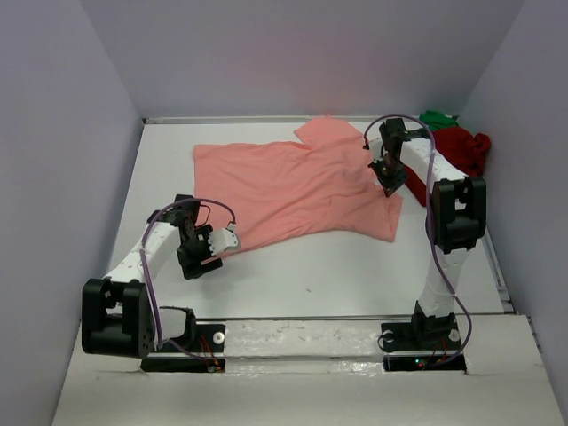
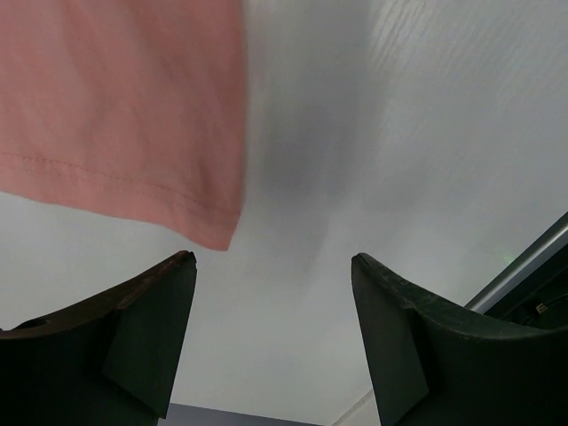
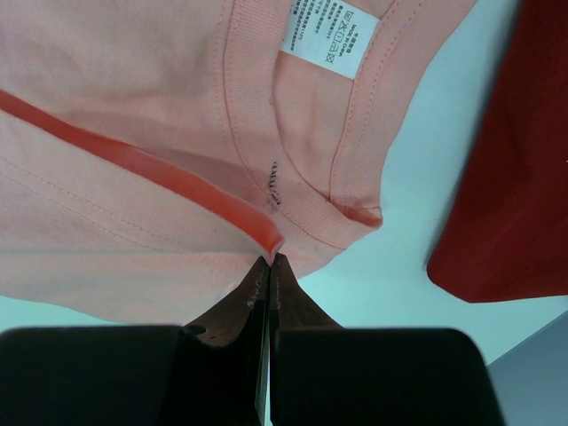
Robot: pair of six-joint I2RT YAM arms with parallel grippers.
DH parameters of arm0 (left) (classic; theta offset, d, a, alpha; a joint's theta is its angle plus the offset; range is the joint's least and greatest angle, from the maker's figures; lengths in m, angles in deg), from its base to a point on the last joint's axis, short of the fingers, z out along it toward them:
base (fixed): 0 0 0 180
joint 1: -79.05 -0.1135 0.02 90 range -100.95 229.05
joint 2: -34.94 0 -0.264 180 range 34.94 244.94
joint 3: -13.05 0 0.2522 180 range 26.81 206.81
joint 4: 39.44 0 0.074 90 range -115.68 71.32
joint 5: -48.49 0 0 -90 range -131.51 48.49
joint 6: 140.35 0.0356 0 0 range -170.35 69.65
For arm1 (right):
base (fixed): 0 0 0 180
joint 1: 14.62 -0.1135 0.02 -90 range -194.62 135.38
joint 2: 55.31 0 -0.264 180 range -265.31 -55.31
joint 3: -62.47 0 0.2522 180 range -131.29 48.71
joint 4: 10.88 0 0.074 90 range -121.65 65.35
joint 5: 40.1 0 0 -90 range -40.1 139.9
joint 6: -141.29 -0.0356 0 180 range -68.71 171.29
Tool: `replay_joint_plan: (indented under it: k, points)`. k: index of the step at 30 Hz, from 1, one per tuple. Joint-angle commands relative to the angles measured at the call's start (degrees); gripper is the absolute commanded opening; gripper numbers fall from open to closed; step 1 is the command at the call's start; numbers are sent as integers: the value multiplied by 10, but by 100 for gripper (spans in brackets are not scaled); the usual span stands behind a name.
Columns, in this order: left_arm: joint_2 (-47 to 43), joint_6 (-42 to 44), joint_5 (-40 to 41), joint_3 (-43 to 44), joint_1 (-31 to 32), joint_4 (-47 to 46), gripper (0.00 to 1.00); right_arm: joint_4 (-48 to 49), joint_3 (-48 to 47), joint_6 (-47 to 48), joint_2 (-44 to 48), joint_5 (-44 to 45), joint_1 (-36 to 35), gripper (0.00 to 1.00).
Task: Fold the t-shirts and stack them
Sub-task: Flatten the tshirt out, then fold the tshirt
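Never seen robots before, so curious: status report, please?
Left pincer open, empty, by the hem corner. Right pincer shut on salmon-pink t-shirt near its collar. Shirt spread out, unfolded. Dark red t-shirt beside, nothing blocking.

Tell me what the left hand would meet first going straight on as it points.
Probably the bare table, just beside the hem corner of the salmon-pink t-shirt; the open left hand aims past the cloth. Depth is unclear.

In my right wrist view, a white care label [image 3: 330, 28] sits at one o'clock, sewn inside the neckband [image 3: 293, 200] of the salmon-pink t-shirt [image 3: 115, 106]. It carries tiny print and washing symbols, too small for me to read.
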Motion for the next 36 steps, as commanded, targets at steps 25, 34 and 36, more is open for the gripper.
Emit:
replay_joint_plan:
  k: [25,34,36]
  points:
    - [-28,-17,32,-41,17,-86,79,-15,-30,-6,-18,15,3,0]
    - [-2,-6,51,-40,17,-83,78,-21,-43,-6,-25,15,3,0]
    - [2,-9,61,-36,17,-87,78,-24,-48,-6,-26,14,3,0]
